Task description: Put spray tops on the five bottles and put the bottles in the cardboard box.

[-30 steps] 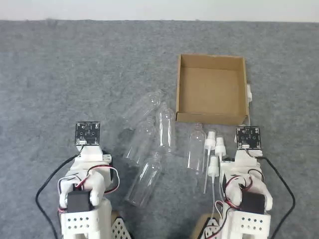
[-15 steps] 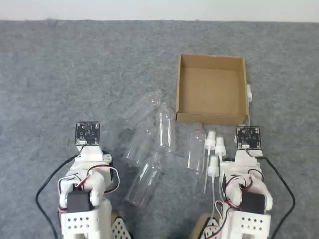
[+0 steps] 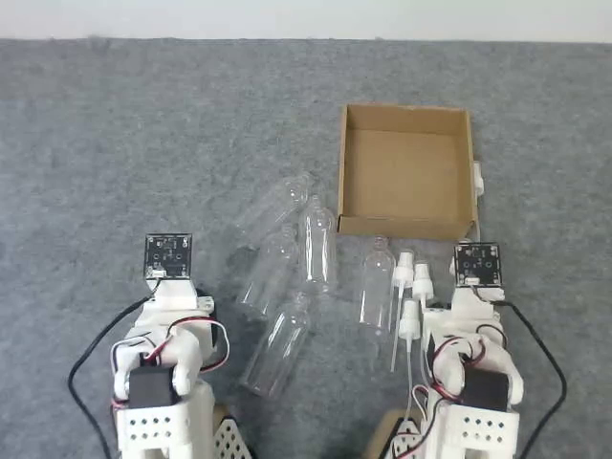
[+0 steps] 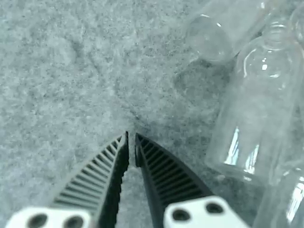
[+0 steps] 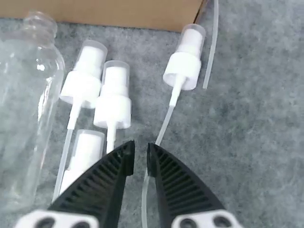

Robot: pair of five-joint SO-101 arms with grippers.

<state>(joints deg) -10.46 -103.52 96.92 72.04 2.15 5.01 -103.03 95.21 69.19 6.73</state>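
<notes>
Several clear, capless bottles lie on the grey carpet: one (image 3: 277,205) at the far left of the group, others (image 3: 318,245) (image 3: 280,342) nearer, and one (image 3: 377,281) beside the white spray tops (image 3: 404,272) (image 3: 410,319). The open cardboard box (image 3: 405,228) sits behind them with nothing inside. My left gripper (image 4: 131,138) is shut on nothing, low over bare carpet, with a bottle (image 4: 256,104) off to its side. My right gripper (image 5: 140,146) is shut on nothing, its tips just short of two spray tops (image 5: 114,99) (image 5: 187,62); a bottle (image 5: 23,95) lies beside them.
Both arm bases (image 3: 163,382) (image 3: 473,382) stand at the table's near edge. One more spray top (image 3: 477,180) lies against the box's right wall. Open carpet stretches to the left and behind the bottles. The box's brown wall (image 5: 118,14) crosses the right wrist view.
</notes>
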